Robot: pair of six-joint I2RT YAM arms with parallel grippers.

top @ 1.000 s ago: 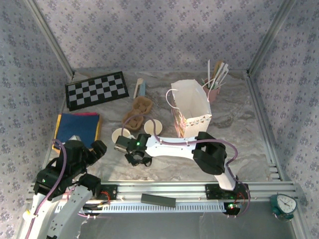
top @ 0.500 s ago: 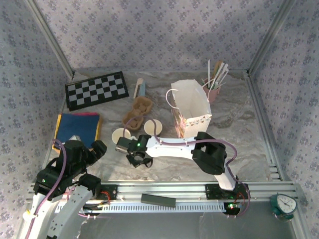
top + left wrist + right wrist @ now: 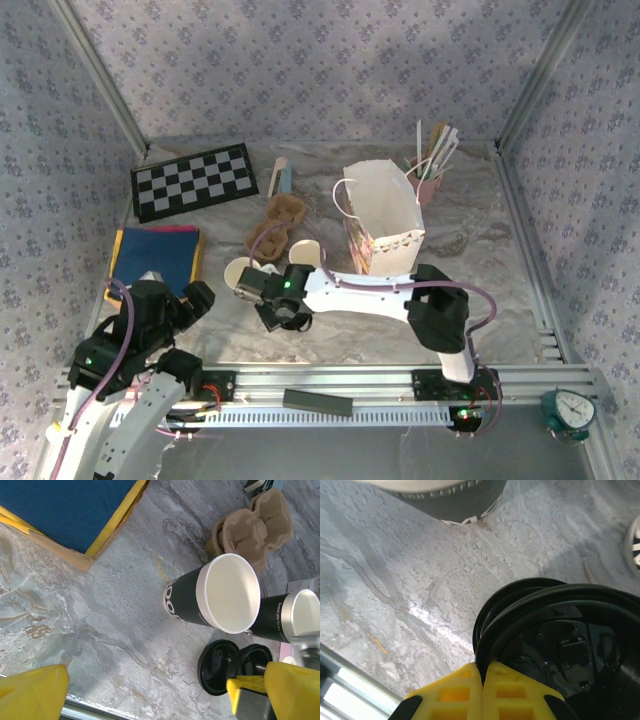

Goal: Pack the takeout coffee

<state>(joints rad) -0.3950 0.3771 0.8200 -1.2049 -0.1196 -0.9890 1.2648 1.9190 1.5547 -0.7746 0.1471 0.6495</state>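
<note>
Two dark-sided takeout coffee cups [image 3: 227, 592], white inside and open-topped, stand side by side mid-table near one pulp carrier [image 3: 252, 527]; one black lid [image 3: 216, 667] lies flat, my right gripper [image 3: 482, 672] clamps a second black lid [image 3: 560, 645], my left gripper [image 3: 150, 695] spread wide

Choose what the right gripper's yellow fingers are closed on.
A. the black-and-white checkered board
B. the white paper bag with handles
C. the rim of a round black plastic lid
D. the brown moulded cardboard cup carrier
C: in the right wrist view the right gripper has its yellow fingers pressed together on the rim of the round black plastic lid.
</note>
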